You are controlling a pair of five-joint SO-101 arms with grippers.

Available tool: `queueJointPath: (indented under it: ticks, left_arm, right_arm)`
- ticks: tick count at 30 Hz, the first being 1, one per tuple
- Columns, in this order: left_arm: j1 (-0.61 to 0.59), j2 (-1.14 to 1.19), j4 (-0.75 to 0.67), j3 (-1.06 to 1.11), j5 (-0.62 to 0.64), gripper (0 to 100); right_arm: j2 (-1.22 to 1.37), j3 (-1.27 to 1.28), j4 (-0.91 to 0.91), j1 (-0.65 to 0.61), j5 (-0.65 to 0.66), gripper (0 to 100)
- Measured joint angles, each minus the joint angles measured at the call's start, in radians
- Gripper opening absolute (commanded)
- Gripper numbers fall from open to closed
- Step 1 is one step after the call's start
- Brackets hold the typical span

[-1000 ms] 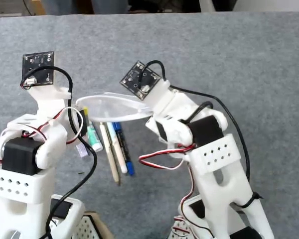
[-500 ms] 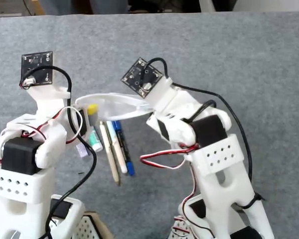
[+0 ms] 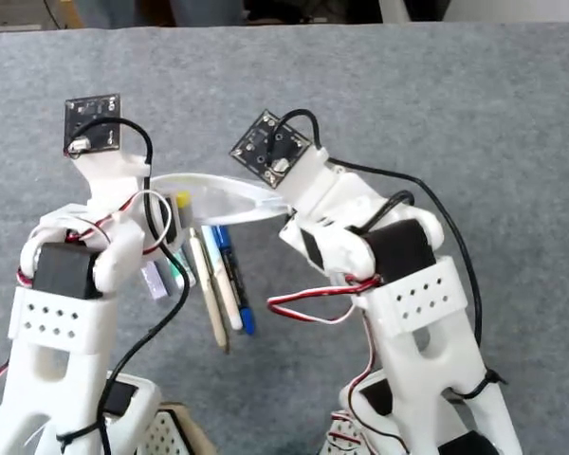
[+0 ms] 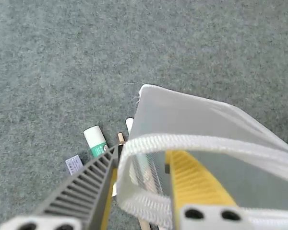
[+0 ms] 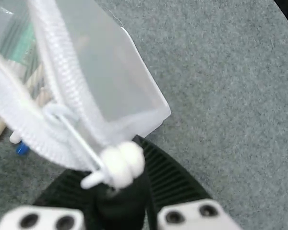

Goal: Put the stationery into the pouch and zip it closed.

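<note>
A translucent pouch [image 3: 218,197] hangs between the two arms above the grey mat. My left gripper [image 3: 175,213] is open around its left rim. In the left wrist view the yellow finger [image 4: 192,179] sits inside the pouch [image 4: 197,120] and the grey finger [image 4: 81,191] outside. My right gripper [image 3: 283,207] is shut on the other end, where the white beaded zipper pull [image 5: 122,163] lies over its black fingers. Under the pouch lie a pencil [image 3: 211,303], a white pen [image 3: 226,284], a blue pen [image 3: 239,294] and a green-and-white tube [image 3: 177,268].
A small purple-and-white eraser [image 3: 155,281] lies left of the tube, close to the left arm. The grey mat [image 3: 436,114] stretches bare to the right and far side. Both arm bases crowd the near edge.
The left arm has shifted right and away, pushing its end of the pouch toward the right gripper. The pouch looks narrower, and the green tube is more covered. The right arm barely moved.
</note>
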Motion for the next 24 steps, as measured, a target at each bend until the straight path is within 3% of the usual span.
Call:
queueJointPath:
  ticks: [15,19,24]
  left_arm:
    - [-0.072,0.002,-0.011,0.017,0.005,16]
    - [-0.074,0.002,-0.011,0.017,0.005,3]
    - [-0.072,0.002,-0.011,0.017,0.003,3]
  right_arm:
    - [0.000,-0.002,0.000,-0.005,0.000,1.2]
    - [0.000,-0.002,0.000,-0.005,0.000,1.2]
    - [0.000,-0.002,0.000,-0.006,0.000,1.2]
